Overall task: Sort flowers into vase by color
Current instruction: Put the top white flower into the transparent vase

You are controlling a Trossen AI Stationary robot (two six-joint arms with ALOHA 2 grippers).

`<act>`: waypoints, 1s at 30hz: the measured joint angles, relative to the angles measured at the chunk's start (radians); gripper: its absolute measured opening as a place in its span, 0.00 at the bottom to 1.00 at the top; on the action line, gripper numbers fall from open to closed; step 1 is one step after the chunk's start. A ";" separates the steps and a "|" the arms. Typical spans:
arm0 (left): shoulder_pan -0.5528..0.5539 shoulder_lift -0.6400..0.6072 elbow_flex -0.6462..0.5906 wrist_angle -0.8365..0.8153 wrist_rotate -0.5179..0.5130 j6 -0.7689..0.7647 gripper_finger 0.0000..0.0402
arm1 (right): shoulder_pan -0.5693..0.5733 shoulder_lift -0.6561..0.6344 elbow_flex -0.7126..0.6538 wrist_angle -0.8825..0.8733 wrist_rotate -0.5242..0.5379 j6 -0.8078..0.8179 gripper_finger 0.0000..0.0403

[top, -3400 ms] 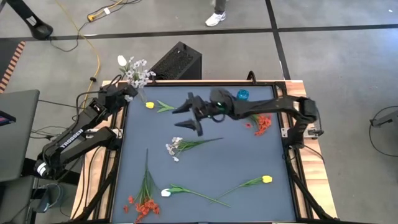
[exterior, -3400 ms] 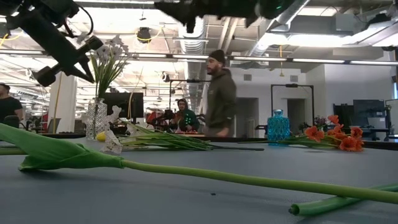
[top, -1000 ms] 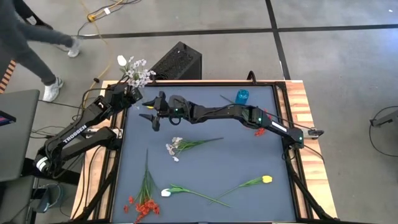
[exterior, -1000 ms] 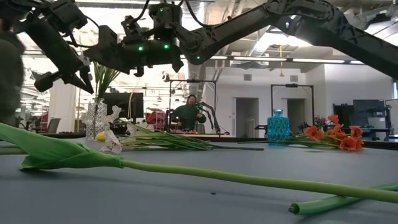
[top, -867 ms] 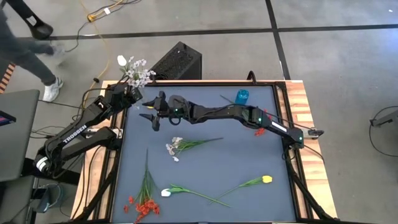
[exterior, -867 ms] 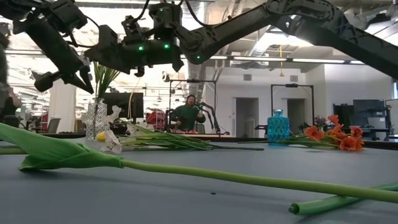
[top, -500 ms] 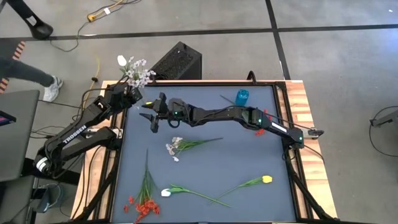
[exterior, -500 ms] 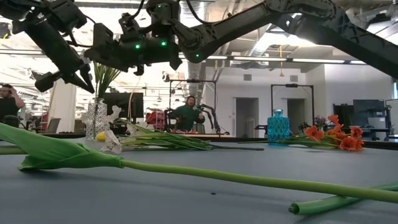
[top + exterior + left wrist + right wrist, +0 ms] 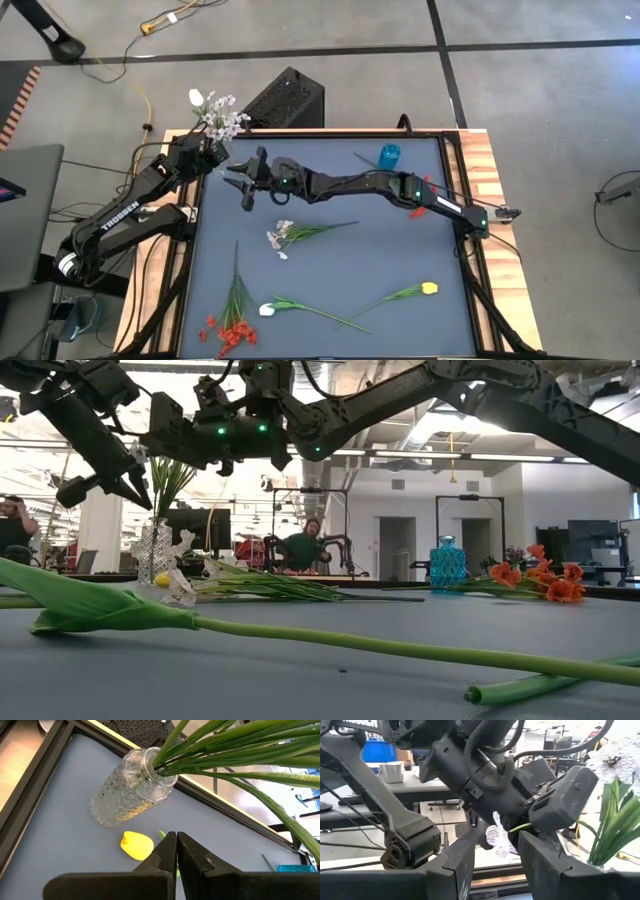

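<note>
The right arm reaches across the table toward 10 o'clock, and the right gripper point(image 9: 243, 186) hangs above the mat just beside the clear glass vase point(image 9: 131, 789). In the right wrist view a white patterned bloom point(image 9: 498, 839) on a green stem sits in the gap between its dark fingers point(image 9: 462, 860); whether the fingers press it or only flank it cannot be told, and the left arm's housing blocks most of what lies behind. The left gripper point(image 9: 175, 852) is clenched with nothing between its fingers, poised over the vase at the table's 10 o'clock corner. That vase holds green stems with pale blooms point(image 9: 222, 117) that spill past the table edge in the high view. A yellow bloom point(image 9: 137, 844) lies on the mat just beside the vase's base, its stem mostly hidden by the left gripper. A blue vase point(image 9: 389, 154) stands near 1 o'clock; red-orange flowers point(image 9: 548, 581) near it are largely covered by the right arm from above. Loose on the mat: a white spray point(image 9: 280, 239) near centre, a red-orange bunch point(image 9: 231, 331) at 7 o'clock, a white tulip point(image 9: 267, 309) just beside it, a yellow tulip point(image 9: 428, 288) at 5 o'clock
</note>
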 joint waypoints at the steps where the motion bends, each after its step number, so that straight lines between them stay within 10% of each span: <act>1: 0.000 0.000 0.000 0.000 -0.001 0.000 0.00 | -0.003 0.000 0.000 0.003 0.000 0.006 0.44; 30: 0.000 -0.018 0.000 -0.002 -0.029 0.015 0.00 | 0.009 0.043 0.041 -0.045 -0.035 -0.041 0.44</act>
